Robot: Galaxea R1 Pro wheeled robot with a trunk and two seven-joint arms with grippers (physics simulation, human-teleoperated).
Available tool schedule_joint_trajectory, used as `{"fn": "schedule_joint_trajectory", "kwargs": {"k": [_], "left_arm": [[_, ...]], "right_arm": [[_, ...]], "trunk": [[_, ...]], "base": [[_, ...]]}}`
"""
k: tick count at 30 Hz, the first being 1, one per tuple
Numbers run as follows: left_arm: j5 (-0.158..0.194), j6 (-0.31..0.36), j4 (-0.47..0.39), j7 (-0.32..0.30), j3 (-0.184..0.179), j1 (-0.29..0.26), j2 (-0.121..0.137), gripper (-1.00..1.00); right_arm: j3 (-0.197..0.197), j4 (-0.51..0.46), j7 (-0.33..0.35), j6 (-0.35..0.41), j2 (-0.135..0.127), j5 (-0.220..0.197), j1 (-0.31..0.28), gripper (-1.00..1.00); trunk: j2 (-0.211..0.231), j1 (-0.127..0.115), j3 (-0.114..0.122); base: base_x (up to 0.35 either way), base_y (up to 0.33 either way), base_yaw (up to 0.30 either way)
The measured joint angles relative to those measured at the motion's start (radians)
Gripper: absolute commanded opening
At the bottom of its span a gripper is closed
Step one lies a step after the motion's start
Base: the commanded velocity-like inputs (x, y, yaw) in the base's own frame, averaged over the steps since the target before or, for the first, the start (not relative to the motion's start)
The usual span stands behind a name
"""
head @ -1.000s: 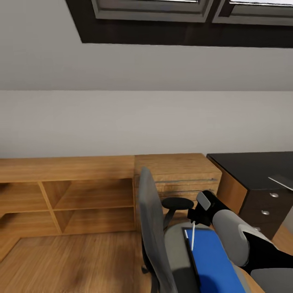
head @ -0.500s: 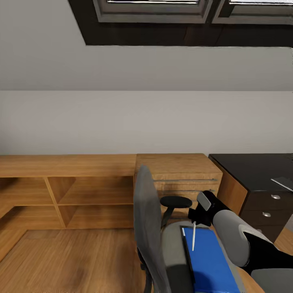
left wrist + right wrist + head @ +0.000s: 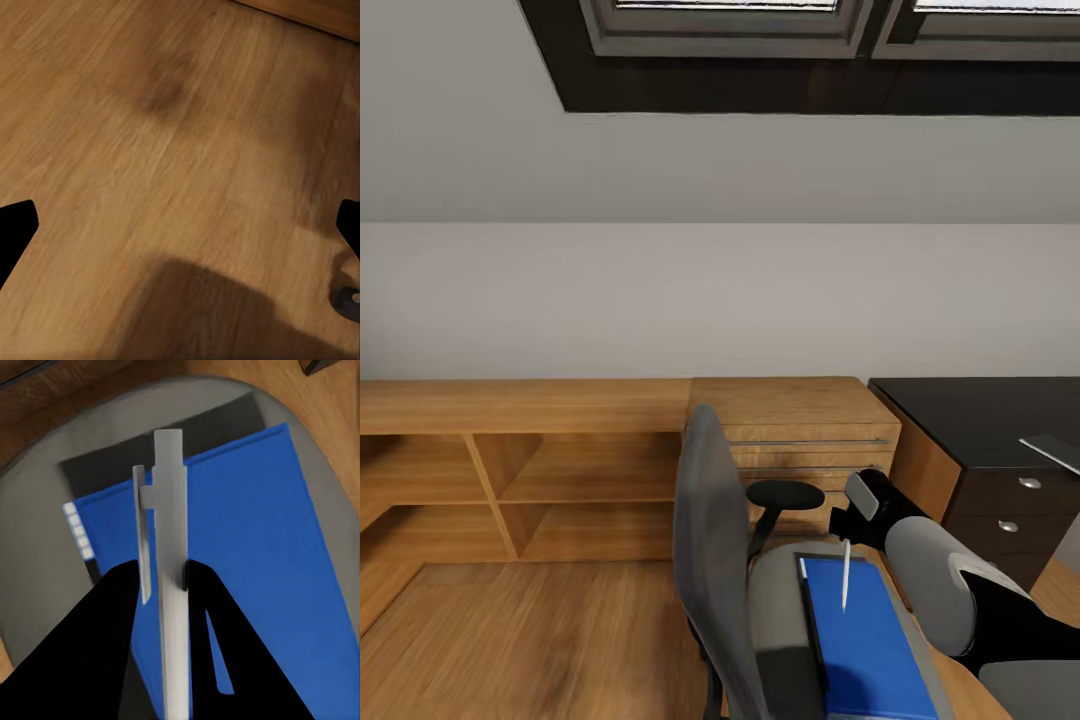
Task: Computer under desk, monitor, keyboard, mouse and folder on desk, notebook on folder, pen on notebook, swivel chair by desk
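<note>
Wooden floor [image 3: 150, 150] and low shelving [image 3: 520, 470] | black desk [image 3: 970, 415] at right | blue folder [image 3: 865, 640] on swivel chair [image 3: 710, 560] seat | right gripper [image 3: 161, 585] clenches pen [image 3: 169, 555] above it | left gripper [image 3: 180, 225] spread wide.

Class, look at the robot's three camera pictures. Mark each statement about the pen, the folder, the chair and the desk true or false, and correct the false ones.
1. The right gripper has its jaws shut on the pen. True.
2. The blue folder lies on the black desk. False: it lies on the seat of the swivel chair.
3. The pen hangs over the folder. True.
4. The left gripper holds the notebook. False: its jaws are open and empty above the wooden floor.
5. The desk's drawers have round silver knobs. True.
</note>
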Motion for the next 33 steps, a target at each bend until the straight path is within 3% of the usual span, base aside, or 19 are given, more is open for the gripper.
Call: {"fn": "schedule_joint_trajectory", "kwargs": {"k": [6, 33], "left_arm": [[0.001, 0.000, 0.000, 0.000, 0.000, 0.000, 0.000, 1.00], [0.001, 0.003, 0.001, 0.002, 0.004, 0.000, 0.001, 1.00]], "right_arm": [[0.000, -0.001, -0.001, -0.008, -0.002, -0.001, 0.000, -1.00], [0.000, -0.003, -0.004, 0.030, -0.016, -0.006, 0.000, -1.00]], "trunk": [[0.000, 0.000, 0.000], [0.189, -0.103, 0.085]], "base": [[0.000, 0.000, 0.000], [0.000, 0.000, -0.008]]}}
